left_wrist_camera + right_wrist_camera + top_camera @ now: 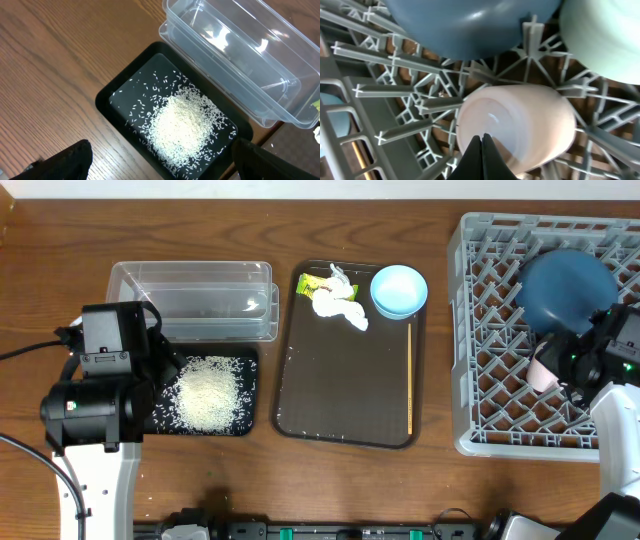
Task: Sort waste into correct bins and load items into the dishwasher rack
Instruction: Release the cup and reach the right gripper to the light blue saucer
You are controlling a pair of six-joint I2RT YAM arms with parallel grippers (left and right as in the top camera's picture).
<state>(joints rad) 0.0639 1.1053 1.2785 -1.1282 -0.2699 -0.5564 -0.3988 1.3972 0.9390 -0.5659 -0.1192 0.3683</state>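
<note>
White rice (208, 392) is heaped in the shallow black tray (250, 360). My left gripper (165, 167) hangs open above its near end, and the clear tub (190, 300) stands just behind. The wrapper (318, 282), the tissue (340, 305), a pale blue bowl (398, 288) and the wooden stick (409, 375) lie on the brown serving tray (340, 395). In the grey rack (480, 330) sit the dark blue dish (565, 285), the pink cup (520, 125) and a pale blue bowl (605, 35). My right gripper (481, 137) is shut just in front of the cup, with nothing between its fingertips.
My left arm's black body (100, 390) covers the table left of the black tray. The right arm (610, 355) reaches over the rack's right side. The rack's upright pegs (395, 90) crowd around the cup.
</note>
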